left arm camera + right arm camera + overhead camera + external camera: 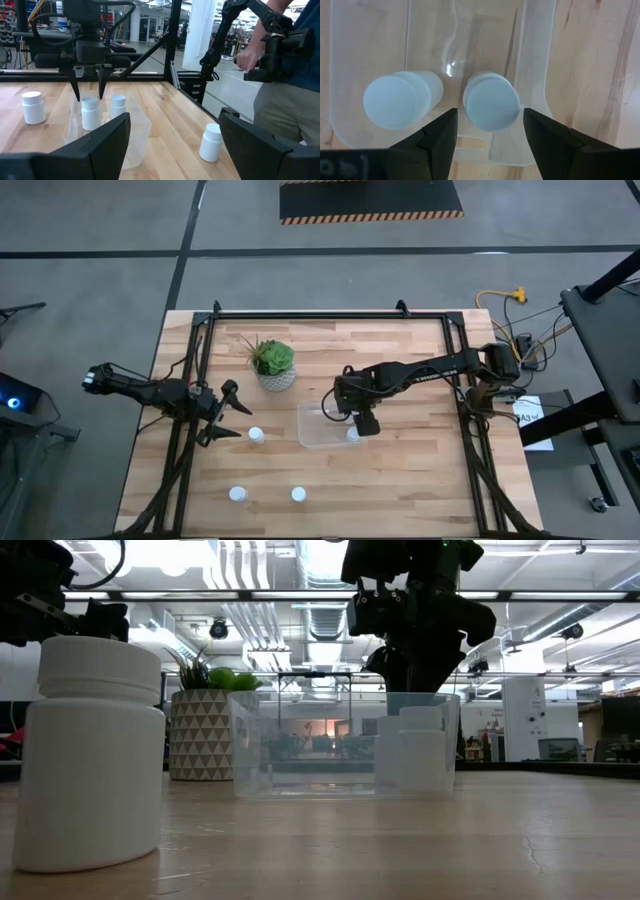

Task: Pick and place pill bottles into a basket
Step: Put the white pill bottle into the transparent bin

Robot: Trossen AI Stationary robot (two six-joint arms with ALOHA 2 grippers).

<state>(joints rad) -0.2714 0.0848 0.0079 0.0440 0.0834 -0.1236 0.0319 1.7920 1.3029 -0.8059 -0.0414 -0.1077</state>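
The clear basket lies mid-table with two white pill bottles standing upright in its right end. My right gripper hangs open just above them, pointing down, its fingers either side of one bottle's cap without touching; it also shows in the left wrist view. My left gripper is open and empty at the table's left, near a loose bottle. Two more bottles stand near the front edge. Another bottle stands on the table beyond the basket.
A green plant in a white patterned pot stands just far-left of the basket. A black frame runs round the table's far and side edges. A person holding a control arm stands beyond the table's front edge.
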